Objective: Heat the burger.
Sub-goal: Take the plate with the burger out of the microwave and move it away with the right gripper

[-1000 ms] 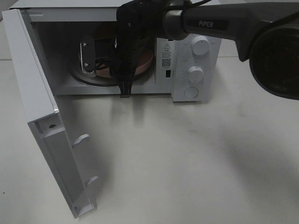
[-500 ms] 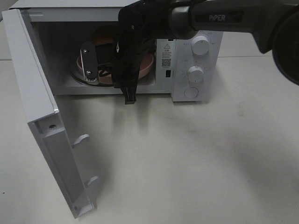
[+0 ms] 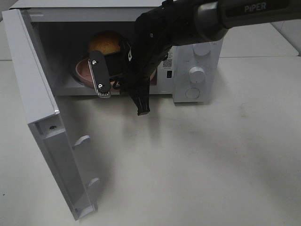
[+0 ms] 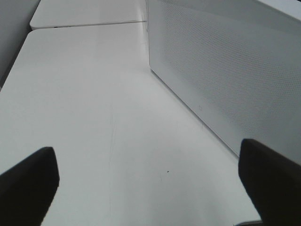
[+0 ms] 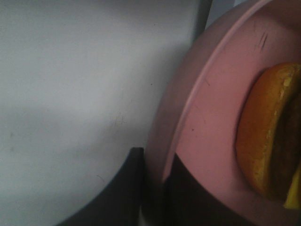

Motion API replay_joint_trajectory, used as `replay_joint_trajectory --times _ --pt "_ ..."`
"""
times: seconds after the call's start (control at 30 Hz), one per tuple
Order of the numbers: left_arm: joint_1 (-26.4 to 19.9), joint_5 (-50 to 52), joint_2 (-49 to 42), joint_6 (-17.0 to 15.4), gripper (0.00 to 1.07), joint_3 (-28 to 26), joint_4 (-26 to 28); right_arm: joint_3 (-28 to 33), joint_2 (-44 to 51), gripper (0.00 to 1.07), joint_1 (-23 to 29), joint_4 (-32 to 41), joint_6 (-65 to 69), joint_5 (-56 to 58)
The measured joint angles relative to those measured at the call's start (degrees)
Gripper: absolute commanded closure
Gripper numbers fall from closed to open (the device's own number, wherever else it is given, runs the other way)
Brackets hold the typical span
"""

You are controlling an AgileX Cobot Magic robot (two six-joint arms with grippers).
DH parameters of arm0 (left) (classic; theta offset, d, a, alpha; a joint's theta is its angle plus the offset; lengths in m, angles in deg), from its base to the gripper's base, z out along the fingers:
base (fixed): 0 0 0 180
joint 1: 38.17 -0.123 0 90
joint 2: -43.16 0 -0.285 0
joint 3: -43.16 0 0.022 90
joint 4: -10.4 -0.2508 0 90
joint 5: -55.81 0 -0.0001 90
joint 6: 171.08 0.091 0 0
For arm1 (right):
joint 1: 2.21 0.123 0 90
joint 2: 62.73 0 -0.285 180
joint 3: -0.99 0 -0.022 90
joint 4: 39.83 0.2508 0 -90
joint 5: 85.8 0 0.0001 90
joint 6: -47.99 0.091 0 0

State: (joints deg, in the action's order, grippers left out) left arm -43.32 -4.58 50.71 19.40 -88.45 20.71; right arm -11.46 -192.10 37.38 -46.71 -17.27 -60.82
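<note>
Microwave, white, door swung open at left. Left gripper: jaws wide, empty, seen only by its wrist camera. Burger on pink plate inside the cavity. Right gripper: clenched on the plate's rim. Arm marked "PiPER".

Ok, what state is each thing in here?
microwave door: wide open.
burger: on the pink plate, in the microwave.
pink plate: gripped at its rim.
right end effector: shut on the pink plate.
left end effector: open, empty, above the table.
</note>
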Motion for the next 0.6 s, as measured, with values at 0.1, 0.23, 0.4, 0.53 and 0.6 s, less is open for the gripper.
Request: replay_joint_trajectory --times 0.1,0.23,0.4,0.53,0.6 --pt "0.0 0.0 0.0 0.0 0.09 0.0 0.0 4.9 2.9 1.07 0.1 0.0 -1.3 -4.2" --pt "0.0 0.0 0.0 0.0 0.09 0.0 0.0 9.5 5.9 1.07 0.2 0.0 -2.8 -7.3" --pt "0.0 0.0 0.0 0.0 0.09 0.0 0.0 15.6 9.8 1.07 0.4 0.0 -5.8 -10.4" --pt "0.0 0.0 0.0 0.0 0.09 0.0 0.0 19.4 12.2 1.07 0.4 0.0 -7.1 -12.4" --pt "0.0 0.0 0.0 0.0 0.09 0.0 0.0 23.1 14.9 1.07 0.5 -0.1 -7.4 -13.9"
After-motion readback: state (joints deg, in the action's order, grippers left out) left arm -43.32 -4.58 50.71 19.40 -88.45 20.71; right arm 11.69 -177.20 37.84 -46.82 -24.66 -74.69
